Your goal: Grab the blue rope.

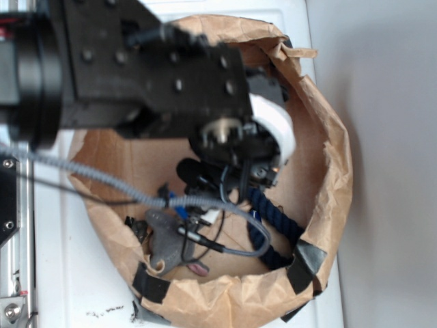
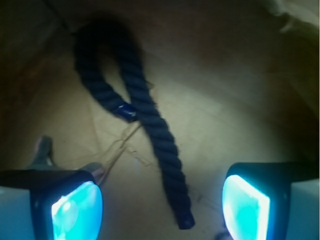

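Note:
The blue rope (image 2: 150, 117) is thick, twisted and dark navy. It lies looped on the brown paper floor of a bag, one shiny taped end (image 2: 127, 112) tucked against its middle, the other end (image 2: 185, 220) between my jaws. My gripper (image 2: 162, 207) is open, its glowing cyan pads (image 2: 76, 212) wide apart on either side of the rope, above it and not touching. In the exterior view the rope (image 1: 276, 215) shows below the gripper (image 1: 235, 174), partly hidden by the arm.
The crumpled brown paper bag wall (image 1: 328, 157) rings the rope closely. A grey braided cable (image 1: 102, 179) crosses the bag. Dark clutter and a grey object (image 1: 164, 239) lie at the bag's lower left. A white tabletop (image 1: 61, 273) lies around.

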Tool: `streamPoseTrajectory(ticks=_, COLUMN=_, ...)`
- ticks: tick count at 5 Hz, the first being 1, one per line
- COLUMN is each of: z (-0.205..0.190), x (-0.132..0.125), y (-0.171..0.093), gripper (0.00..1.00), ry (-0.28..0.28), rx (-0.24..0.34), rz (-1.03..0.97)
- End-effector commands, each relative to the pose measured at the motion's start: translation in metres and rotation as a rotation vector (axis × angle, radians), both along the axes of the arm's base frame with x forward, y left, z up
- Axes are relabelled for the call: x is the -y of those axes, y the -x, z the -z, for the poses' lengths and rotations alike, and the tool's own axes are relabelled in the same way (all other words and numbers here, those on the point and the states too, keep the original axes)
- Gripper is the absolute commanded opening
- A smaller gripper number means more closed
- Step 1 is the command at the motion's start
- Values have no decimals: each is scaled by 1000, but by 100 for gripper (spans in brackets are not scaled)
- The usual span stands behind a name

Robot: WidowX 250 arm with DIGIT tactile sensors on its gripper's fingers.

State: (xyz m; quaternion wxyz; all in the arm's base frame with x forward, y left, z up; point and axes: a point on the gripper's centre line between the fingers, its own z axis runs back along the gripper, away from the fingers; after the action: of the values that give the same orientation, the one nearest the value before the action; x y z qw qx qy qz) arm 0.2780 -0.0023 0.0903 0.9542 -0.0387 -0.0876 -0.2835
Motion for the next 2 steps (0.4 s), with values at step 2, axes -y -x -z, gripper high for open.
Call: streamPoseTrajectory(ticks=2, z=19, x=10, y=13, gripper=100, ry=40, rx=-4, rz=131)
